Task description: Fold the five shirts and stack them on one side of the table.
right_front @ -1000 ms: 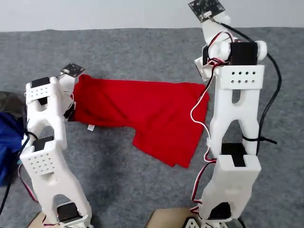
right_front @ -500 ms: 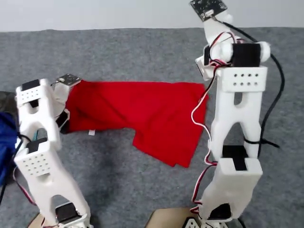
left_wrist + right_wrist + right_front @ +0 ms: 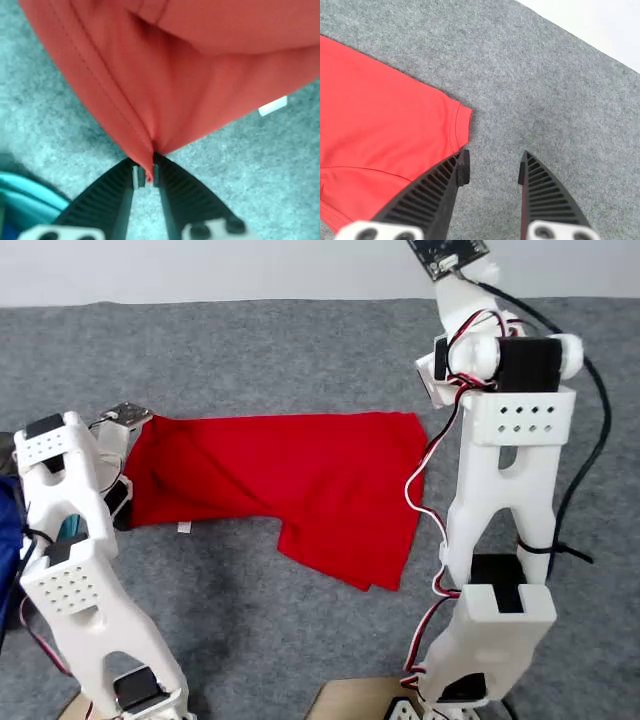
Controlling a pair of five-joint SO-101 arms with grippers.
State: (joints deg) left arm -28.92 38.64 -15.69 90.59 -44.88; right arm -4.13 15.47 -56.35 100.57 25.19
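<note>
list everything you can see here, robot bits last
red shirt: one, red, spread across the middle of the table, partly folded over
tag: one, white, at the shirt's near edge by the left arm
table cover: one, grey, felt-like, under everything
blue cloth: one, blue, at the table's edge on the left arm's outer side
teal item: one, teal, near the left pincer, cannot tell what it is
cardboard: two pieces, brown, by the arm bases
left arm: one, white
right arm: one, white, with red, white and black cables
left pincer: one, black, shut on the shirt's edge
right pincer: one, black, open, over grey cover beside a shirt corner
</note>
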